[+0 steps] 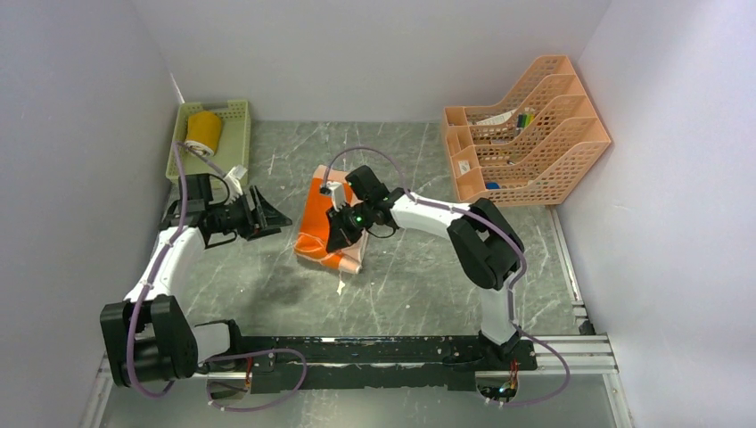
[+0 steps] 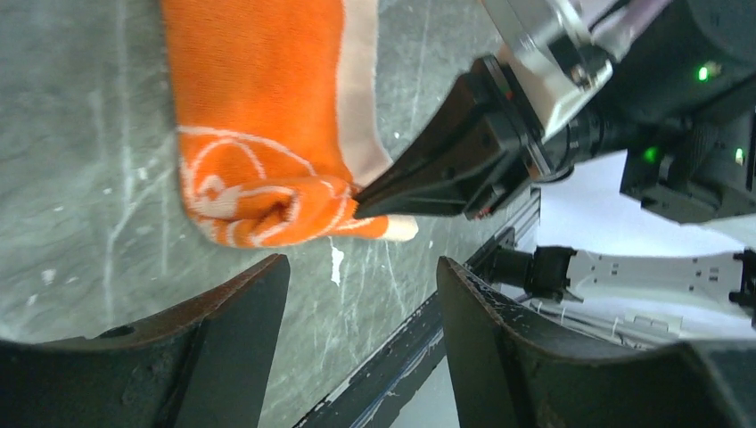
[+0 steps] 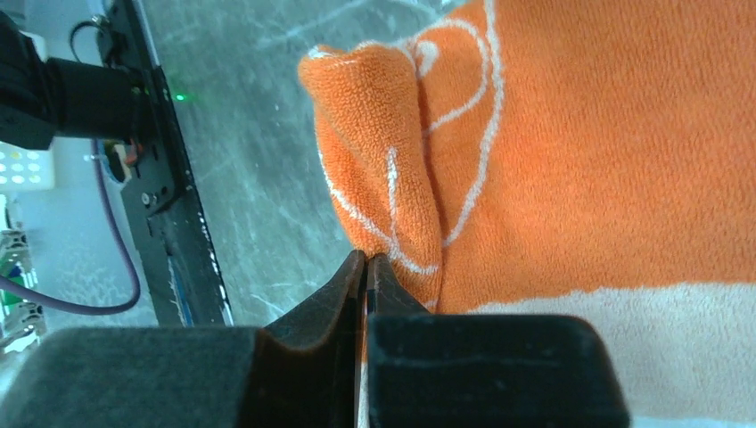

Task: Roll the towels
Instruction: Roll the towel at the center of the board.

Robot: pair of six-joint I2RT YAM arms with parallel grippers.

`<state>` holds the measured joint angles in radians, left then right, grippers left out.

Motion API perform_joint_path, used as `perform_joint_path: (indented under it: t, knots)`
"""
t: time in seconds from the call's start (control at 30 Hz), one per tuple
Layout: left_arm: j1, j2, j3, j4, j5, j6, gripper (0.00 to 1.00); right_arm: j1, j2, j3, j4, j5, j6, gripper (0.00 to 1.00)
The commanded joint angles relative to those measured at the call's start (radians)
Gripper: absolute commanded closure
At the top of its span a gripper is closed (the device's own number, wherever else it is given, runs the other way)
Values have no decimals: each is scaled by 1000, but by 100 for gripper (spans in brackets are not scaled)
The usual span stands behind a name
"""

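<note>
**Towel end rolled, right gripper shut against it**

Orange towel [image 1: 314, 223] lies near the middle of the grey marbled table [image 1: 419, 276]. Its far part is spread flat, and its near end is curled into a short, loose roll [image 2: 267, 205]. White cartoon lines run across the cloth, and a pale peach band follows one edge.

The right gripper [image 1: 333, 247] reaches in from the right. Its two fingers are pressed together with no gap between them. In its own wrist view the tips [image 3: 365, 260] touch the fold where the roll [image 3: 374, 169] meets the flat cloth, close to the peach band. No cloth shows between the fingers. The left wrist view shows the same closed point [image 2: 358, 207] butted against the roll partway along its length.

The left gripper [image 1: 272, 209] is just to the left of the towel and faces it. Its fingers are spread apart and hold nothing. Only bare table shows between them [image 2: 361, 267], and they are clear of the cloth.

A mustard-yellow towel [image 1: 203, 131] sits as a tight roll inside the green mesh basket [image 1: 234, 156] at the far left corner, close beside the left arm. A peach file rack [image 1: 535, 152] stands at the far right, with small items in its slots.
</note>
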<state>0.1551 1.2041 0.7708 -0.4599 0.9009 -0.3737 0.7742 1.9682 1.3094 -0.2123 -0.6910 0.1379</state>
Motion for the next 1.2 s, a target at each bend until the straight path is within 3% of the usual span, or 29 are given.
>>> perform_joint_path:
  t: [0.0, 0.17, 0.4, 0.67, 1.03, 1.07, 1.17]
  knots:
    - [-84, -21, -17, 73, 36, -14, 28, -8, 45, 77, -31, -65, 10, 100]
    - [-158, -7, -66, 169, 18, -91, 31, -20, 130, 139, -66, -41, -5, 100]
    - [-176, 63, -183, 358, 34, -221, 38, -53, 202, 202, -102, -18, -45, 100]
    - [-238, 211, -192, 543, 6, -266, 39, -82, 257, 242, -128, -26, -66, 100]
    - [-241, 396, -149, 563, -159, -283, 45, -84, 270, 241, -152, -4, -88, 100]
    - [-241, 403, -150, 565, -166, -286, 45, -85, 259, 237, -154, 13, -95, 97]
    - [-241, 417, -148, 563, -170, -282, 47, -85, 159, 176, -97, 113, -103, 68]
